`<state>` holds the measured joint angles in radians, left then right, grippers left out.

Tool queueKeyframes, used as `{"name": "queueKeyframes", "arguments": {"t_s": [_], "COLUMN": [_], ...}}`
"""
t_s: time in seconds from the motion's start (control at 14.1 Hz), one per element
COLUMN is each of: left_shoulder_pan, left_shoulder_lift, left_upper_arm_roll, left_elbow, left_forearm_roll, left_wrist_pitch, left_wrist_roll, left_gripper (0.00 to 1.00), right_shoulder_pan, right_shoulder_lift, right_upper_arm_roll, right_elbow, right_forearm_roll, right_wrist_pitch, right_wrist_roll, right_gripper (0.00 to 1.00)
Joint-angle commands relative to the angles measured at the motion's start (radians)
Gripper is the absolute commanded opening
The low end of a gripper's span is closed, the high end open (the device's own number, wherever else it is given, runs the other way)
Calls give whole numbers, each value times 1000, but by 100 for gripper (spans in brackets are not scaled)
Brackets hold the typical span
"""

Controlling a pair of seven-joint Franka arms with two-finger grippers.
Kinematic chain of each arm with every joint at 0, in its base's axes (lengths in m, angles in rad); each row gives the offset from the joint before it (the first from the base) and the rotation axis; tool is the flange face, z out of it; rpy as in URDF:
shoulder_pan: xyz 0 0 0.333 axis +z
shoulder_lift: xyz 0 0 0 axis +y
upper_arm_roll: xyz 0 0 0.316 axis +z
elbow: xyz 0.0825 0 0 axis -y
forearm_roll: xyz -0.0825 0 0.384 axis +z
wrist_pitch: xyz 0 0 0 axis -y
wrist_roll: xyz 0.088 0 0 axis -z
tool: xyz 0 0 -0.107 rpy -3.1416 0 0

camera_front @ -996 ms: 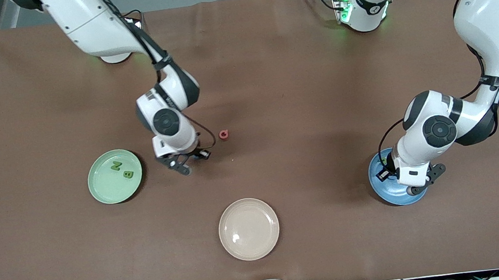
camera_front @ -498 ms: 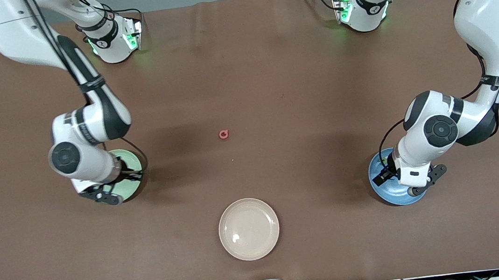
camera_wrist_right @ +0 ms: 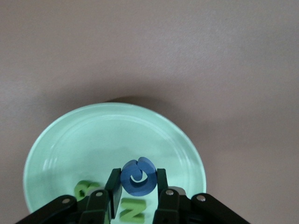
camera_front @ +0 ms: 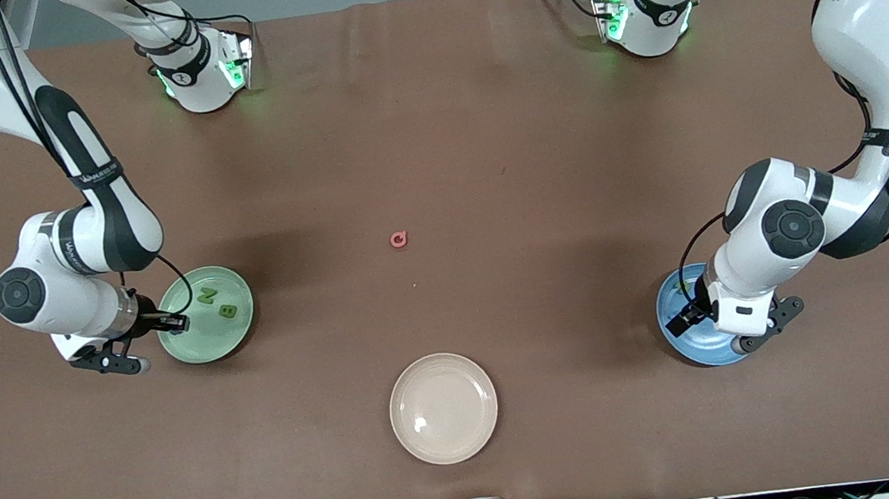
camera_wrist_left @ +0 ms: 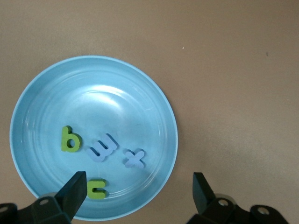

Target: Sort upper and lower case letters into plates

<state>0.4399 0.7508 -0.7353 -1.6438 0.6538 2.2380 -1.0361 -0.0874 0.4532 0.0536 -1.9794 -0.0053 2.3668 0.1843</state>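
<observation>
Blue letter (camera_wrist_right: pixel 138 176) pinched in right gripper (camera_wrist_right: pixel 137 186) over green plate (camera_front: pixel 196 345); left gripper (camera_wrist_left: pixel 139 187), fingers wide, hangs over blue plate (camera_wrist_left: pixel 154 93); red letter (camera_front: pixel 399 239) mid-table

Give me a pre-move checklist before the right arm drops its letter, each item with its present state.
1. Right tool shut on the blue letter: ok.
2. Blue letter over the pale green plate: ok in the right wrist view.
3. Green N and green B lying in that plate, apart from each other: ok.
4. Whether the held blue letter is upper case: cannot tell.
5. Left tool open over the blue plate, holding nothing: ok; four letters lie in the plate.
6. Red letter on the table mid-way, not yet sorted: not ok.
</observation>
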Motion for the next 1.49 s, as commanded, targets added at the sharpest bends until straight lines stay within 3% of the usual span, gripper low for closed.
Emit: {"name": "queueKeyframes", "arguments": {"t_s": [0.0,0.36,0.5,0.57,0.64,0.85,1.0,1.21,1.42], "left_shoulder_pan": [3,2,0,-1,3,5,5,8,6], "left_shoulder_lift": [-39,-59,-71,-80,-88,-114,-139,-172,-189], "left_upper_arm_roll": [-1,-18,-21,-24,-36,-41,-45,-56,-87], "left_elbow": [4,68,96,107,113,137,148,163,220], "left_forearm_roll": [21,20,20,18,18,9,6,4,4], "left_wrist_pitch": [-41,-162,-213,-237,-257,-319,-356,-396,-495], "left_wrist_roll": [78,227,295,323,347,433,450,493,528], "left_gripper": [99,99,99,99,99,99,99,100,100], "right_shoulder_pan": [-31,-31,-31,-29,-29,-12,38,182,354], "right_shoulder_lift": [1,44,53,53,51,27,-16,-41,-35], "right_upper_arm_roll": [23,23,23,23,23,38,61,68,64], "right_elbow": [-33,-32,-32,-32,-29,-9,25,25,25], "right_forearm_roll": [-12,-10,-10,-10,-5,1,1,14,113], "right_wrist_pitch": [42,71,69,66,62,-9,-102,-106,-39], "right_wrist_roll": [-23,-23,-23,-23,-17,38,191,471,677], "right_gripper": [0,2,16,55,99,100,100,100,100]}}
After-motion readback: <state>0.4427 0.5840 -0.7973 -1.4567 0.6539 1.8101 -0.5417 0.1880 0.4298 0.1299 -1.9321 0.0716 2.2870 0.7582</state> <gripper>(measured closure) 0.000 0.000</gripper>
